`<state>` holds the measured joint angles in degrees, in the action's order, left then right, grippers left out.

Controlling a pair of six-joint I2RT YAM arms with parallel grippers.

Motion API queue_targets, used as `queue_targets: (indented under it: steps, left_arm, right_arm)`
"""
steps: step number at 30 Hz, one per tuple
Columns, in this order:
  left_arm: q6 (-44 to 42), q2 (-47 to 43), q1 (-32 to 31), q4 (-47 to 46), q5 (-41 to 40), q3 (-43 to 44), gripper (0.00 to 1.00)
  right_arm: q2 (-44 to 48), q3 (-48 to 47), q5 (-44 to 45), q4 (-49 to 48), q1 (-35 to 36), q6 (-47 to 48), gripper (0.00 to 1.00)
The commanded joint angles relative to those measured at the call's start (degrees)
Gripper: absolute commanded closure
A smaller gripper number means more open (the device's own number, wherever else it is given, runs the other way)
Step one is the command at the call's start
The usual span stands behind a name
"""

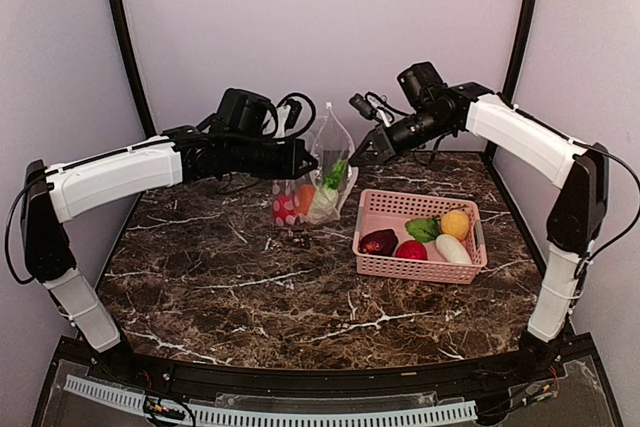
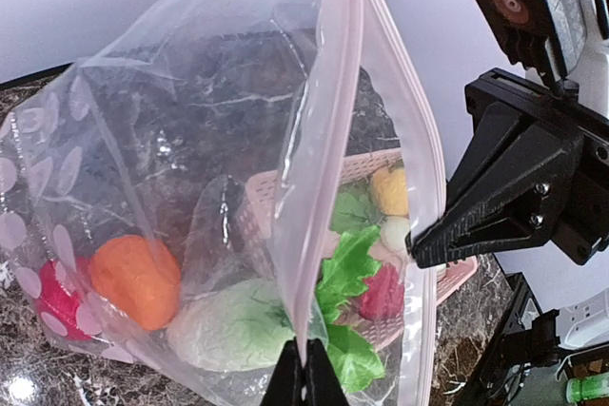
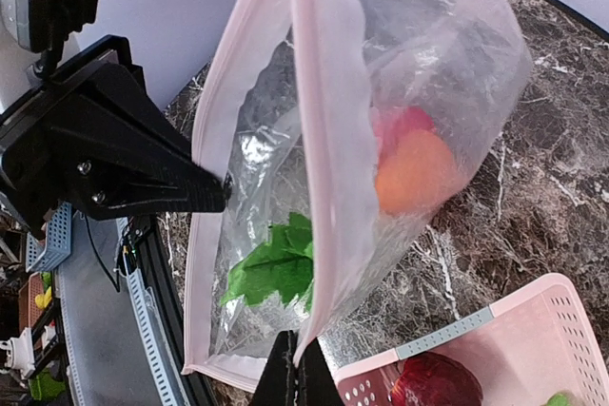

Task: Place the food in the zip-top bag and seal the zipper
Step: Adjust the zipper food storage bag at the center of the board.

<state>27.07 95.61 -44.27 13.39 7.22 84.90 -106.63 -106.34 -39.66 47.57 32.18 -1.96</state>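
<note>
Our left gripper (image 2: 304,382) and right gripper (image 3: 295,376), both pressed together, pinch opposite lips of the zipper (image 2: 328,140), hanging the zip-top bag (image 1: 326,162) over the desk (image 1: 220,277) at 12 o'clock. We judge it partly loaded: food (image 1: 411,249) waits in the basket (image 1: 375,199) at 4 o'clock, so one gripper must let go to fetch it.

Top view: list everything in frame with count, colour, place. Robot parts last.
zip-top bag: 1, clear with pink strip, held up by both grippers, centre-back
food in bag: 3, red-pink piece, orange piece, white-green leafy piece, bag bottom
basket: 1, pink, on table, right of bag
food in basket: 5, maroon piece, red piece, green piece, yellow piece, white piece
table: 1, dark marble
left gripper: 1, black, shut on bag's mouth edge
right gripper: 1, black, shut on bag's mouth edge
</note>
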Motion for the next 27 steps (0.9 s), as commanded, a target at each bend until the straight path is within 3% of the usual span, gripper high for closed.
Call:
queue_targets:
  steps: [1,8,13,16,19,22,27]
  left_arm:
    - [-2.6,-2.9,0.5,2.2,-2.1,1.1,0.99]
    - [-9.3,-10.3,0.7,8.8,-14.6,6.5,0.99]
    - [-9.4,-12.6,0.7,5.8,-13.7,5.1,0.99]
    - [-7.9,-8.0,0.7,11.2,-8.9,9.2,0.99]
    - [-6.8,-6.0,0.7,14.2,-5.5,10.9,0.99]
    - [-7.8,-6.5,0.7,14.1,-7.8,10.2,0.99]
    - [-10.5,-6.3,1.4,16.1,-12.6,10.8,0.99]
  right_arm:
    - [-1.4,-0.4,-2.6,0.4,-0.3,0.2,1.0]
    - [-1.9,-12.1,-10.1,0.8,-0.4,1.1,0.97]
    - [-3.7,-12.7,-16.5,-0.5,-0.4,-1.6,0.96]
    - [-3.6,-12.7,-22.2,-1.7,-0.3,-2.8,0.96]
    - [-2.7,-12.9,-21.7,-2.0,-0.4,-2.5,0.96]
    - [-2.7,-12.8,-22.0,-1.7,-0.5,-2.3,0.94]
    - [-2.1,-13.3,-23.6,-2.0,-0.6,-2.4,0.82]
